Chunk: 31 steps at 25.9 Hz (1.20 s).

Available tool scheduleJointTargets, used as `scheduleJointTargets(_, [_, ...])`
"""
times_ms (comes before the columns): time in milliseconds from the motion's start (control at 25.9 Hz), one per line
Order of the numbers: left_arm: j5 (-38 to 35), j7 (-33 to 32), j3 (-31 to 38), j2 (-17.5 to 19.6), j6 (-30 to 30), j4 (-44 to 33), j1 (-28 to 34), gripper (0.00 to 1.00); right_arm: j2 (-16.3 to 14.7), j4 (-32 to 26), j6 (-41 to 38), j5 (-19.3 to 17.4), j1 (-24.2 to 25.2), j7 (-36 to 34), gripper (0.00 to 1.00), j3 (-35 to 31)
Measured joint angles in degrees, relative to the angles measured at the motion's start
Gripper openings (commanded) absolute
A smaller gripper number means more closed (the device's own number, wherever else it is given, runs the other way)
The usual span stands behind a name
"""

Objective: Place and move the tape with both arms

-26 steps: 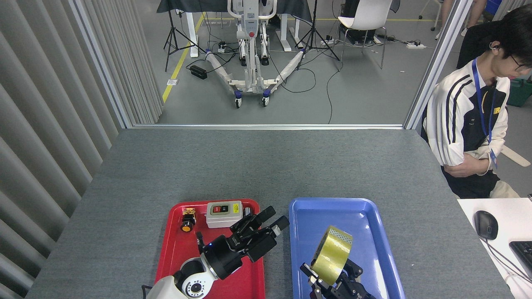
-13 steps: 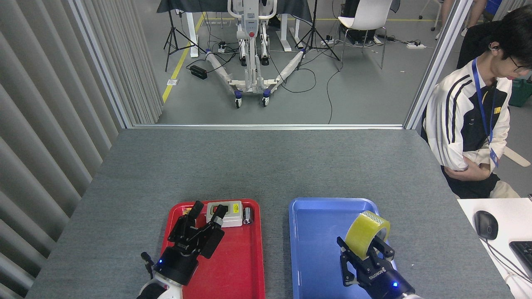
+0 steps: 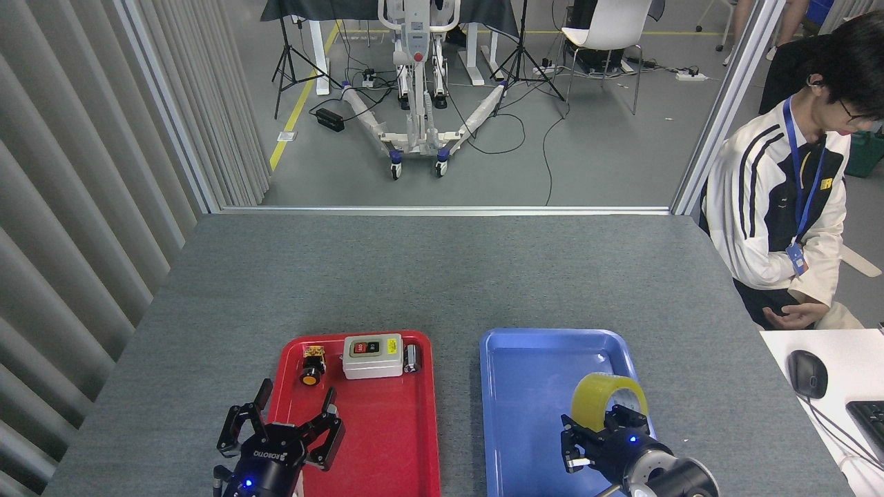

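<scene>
The tape [image 3: 599,396], a yellow translucent roll, sits low over the right part of the blue tray [image 3: 525,386], tilted with its core facing up and right. My right gripper [image 3: 602,426] reaches it from below and is shut on its near rim, one finger by the core. I cannot tell whether the roll touches the tray floor. My left gripper [image 3: 283,417] stands open at the near left corner of the red tray [image 3: 407,442], fingers spread, holding nothing.
At the back of the red tray lie a white switch box [image 3: 373,356], a yellow push button [image 3: 311,366] and a small metal cylinder [image 3: 412,358]. A seated person [image 3: 780,207] is at the table's right edge. A white desk [image 3: 849,359] with a mouse [image 3: 807,373] adjoins.
My left gripper pulled back from the red tray's middle toward its near left corner. My right gripper carried the tape rightward and lowered it toward the blue tray.
</scene>
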Motion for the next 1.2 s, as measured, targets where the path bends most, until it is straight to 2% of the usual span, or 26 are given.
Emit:
scheduleJointTargets(77, [0.3, -0.3, 0.6, 0.0, -1.2, 0.0, 0.0, 1.00, 0.0, 0.4, 0.1, -0.1, -0.2, 1.0, 0.78, 0.1])
scheduleJointTargets(155, [1.0, -0.4, 0.9, 0.1, -1.8, 0.0, -0.2, 1.00, 0.0, 0.8, 0.3, -0.2, -0.4, 1.2, 0.99, 0.1])
scheduleJointTargets(425, [2.0, -0.5, 1.1, -0.8, -2.2, 0.5, -0.3, 1.00, -0.3, 1.3, 0.4, -0.8, -0.3, -0.4, 1.00, 0.1])
scheduleJointTargets(618, [2.4, 0.0, 1.1, -0.4, -2.4, 0.6, -0.4, 1.00, -0.4, 1.2, 0.6, -1.1, -0.1, -5.3, 1.00, -0.1])
scheduleJointTargets(734, [2.6, 0.1, 1.1, -0.3, -2.6, 0.6, -0.4, 1.00, -0.4, 1.0, 1.1, -1.2, 0.3, -13.0, 0.99, -1.1])
scheduleJointTargets(850, [2.6, -0.1, 1.1, -0.4, -2.7, 0.5, -0.3, 1.00, 0.5, 1.2, 3.9, -1.0, 1.7, -25.5, 0.99, -2.8])
scheduleJointTargets(1005, [2.7, -0.4, 1.4, -0.3, -2.7, 0.4, -0.3, 1.00, 4.7, 1.5, 11.2, 2.3, 4.0, -42.5, 0.99, -3.9])
scheduleJointTargets(1082, [2.7, -0.5, 1.7, -0.3, -2.7, 0.4, -0.3, 1.00, 6.3, 1.5, 15.0, 3.8, 4.9, -47.5, 0.99, -4.0])
scheduleJointTargets(1198, [2.7, -0.6, 1.9, -0.3, -2.7, 0.3, -0.3, 1.00, 7.5, 1.7, 18.6, 4.4, 5.6, -50.7, 0.99, -3.7])
